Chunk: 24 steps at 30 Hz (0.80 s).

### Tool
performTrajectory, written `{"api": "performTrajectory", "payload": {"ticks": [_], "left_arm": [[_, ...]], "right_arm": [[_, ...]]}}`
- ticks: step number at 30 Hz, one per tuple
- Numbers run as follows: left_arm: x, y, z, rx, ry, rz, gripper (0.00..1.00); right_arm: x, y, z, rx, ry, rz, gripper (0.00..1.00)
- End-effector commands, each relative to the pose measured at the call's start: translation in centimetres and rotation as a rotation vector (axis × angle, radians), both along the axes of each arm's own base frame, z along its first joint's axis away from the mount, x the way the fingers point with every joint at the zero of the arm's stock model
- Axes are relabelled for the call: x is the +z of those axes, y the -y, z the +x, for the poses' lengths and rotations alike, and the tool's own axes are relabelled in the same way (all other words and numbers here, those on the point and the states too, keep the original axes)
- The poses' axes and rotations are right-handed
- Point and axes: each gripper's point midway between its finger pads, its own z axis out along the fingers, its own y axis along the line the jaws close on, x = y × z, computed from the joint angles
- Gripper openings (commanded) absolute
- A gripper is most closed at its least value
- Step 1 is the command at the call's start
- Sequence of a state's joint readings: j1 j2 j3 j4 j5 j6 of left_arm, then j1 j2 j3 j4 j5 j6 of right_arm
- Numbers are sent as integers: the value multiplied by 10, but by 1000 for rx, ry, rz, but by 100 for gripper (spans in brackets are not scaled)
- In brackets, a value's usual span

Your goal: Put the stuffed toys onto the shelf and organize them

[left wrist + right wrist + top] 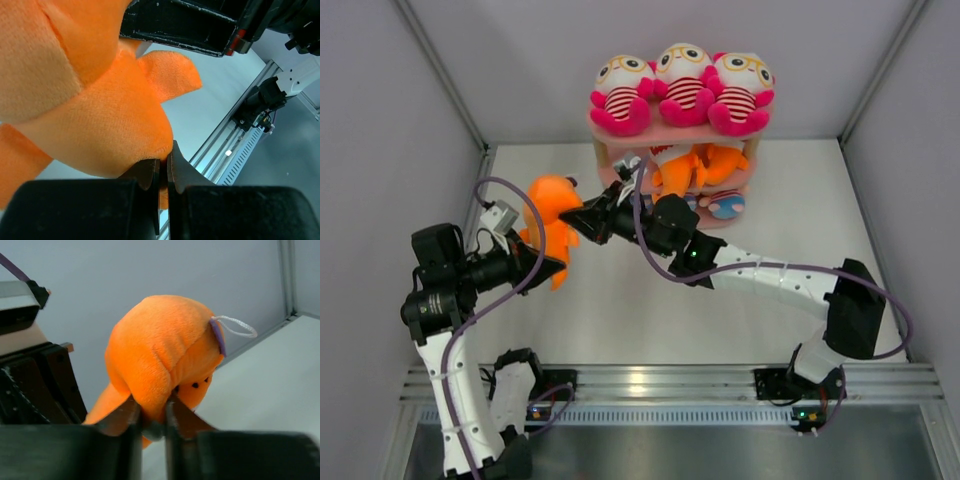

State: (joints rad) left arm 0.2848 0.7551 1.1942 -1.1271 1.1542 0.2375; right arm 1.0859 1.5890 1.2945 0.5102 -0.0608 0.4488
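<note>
An orange shark plush hangs above the table left of the pink shelf, held by both grippers. My left gripper is shut on its lower part. My right gripper is shut on a fold of its head. Three white-faced striped toys sit along the shelf's top board. Two orange sharks lie on the middle board. Blue-bodied dolls show partly on the bottom board, behind my right arm.
Grey walls close in the table on the left, right and back. A metal rail runs along the near edge by the arm bases. My right arm stretches across in front of the shelf.
</note>
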Motion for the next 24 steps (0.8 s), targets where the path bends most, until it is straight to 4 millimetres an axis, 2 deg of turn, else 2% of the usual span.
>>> {"api": "performTrajectory", "payload": {"ticks": [1, 2, 3, 4, 5, 6, 7, 8, 9, 10, 12, 13, 14, 16, 18, 19, 24], "left_arm": [[1, 0, 3, -12, 34, 17, 0], [0, 0, 3, -8, 32, 22, 0], [-1, -1, 3, -4, 30, 28, 14], [-5, -4, 6, 20, 24, 49, 32], [-6, -5, 4, 28, 18, 58, 51], [-8, -6, 4, 24, 32, 81, 79], [-7, -6, 2, 22, 41, 95, 85], [-5, -8, -1, 20, 64, 128, 89], [-4, -8, -2, 16, 79, 145, 91], [3, -8, -5, 15, 110, 165, 94], [8, -10, -6, 18, 153, 203, 97], [14, -10, -7, 14, 181, 211, 98], [19, -8, -7, -1, 204, 212, 98], [31, -6, -7, -18, 232, 203, 98], [38, -3, -4, -40, 222, 175, 98], [45, -3, -3, -41, 234, 174, 98], [50, -5, 9, -39, 192, 152, 98]], "right_arm": [[46, -10, -38, 126, 69, 122, 6], [47, -8, -39, 121, 81, 119, 0], [41, -6, -36, 101, 88, 100, 0], [48, 2, -37, 73, 147, 86, 0], [45, 7, -34, 44, 176, 53, 0], [50, 22, -28, -27, 212, 29, 0], [35, 29, -22, -81, 298, -88, 0], [23, 38, -16, -138, 336, -160, 0], [19, 51, -7, -214, 382, -224, 0], [14, 65, -7, -246, 476, -320, 0], [-4, 75, -9, -248, 547, -422, 0], [-5, 78, -17, -230, 620, -463, 0], [-19, 78, -22, -195, 645, -527, 0], [-29, 70, -40, -140, 733, -585, 0], [-38, 63, -45, -147, 783, -636, 0], [-39, 56, -57, -125, 806, -639, 0], [-33, 33, -84, -66, 916, -624, 0]]}}
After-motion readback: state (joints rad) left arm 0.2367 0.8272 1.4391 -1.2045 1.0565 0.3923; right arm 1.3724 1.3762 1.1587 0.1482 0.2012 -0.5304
